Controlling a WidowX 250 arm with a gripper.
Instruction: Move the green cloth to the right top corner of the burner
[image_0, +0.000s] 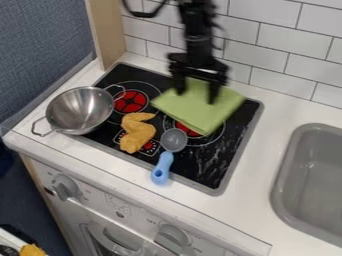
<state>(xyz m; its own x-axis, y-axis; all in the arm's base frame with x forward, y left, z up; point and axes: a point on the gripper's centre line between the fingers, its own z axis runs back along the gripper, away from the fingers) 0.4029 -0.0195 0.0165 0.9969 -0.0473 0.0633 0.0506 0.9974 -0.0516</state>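
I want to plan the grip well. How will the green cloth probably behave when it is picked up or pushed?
The green cloth is probably floppy, since it looks like thin fabric; corners outside the grip would likely droop. It is likely light, being a flat sheet. Pushed, it may slide easily, as the stovetop looks smooth.

The white countertop (284, 112) is brightly lit. Pale, broken glare is seen on the black glass cooktop (215, 162) toward four o'clock; soft highlights are caught by the silver metal bowl (75, 107) near nine o'clock. The light's source cannot be told.
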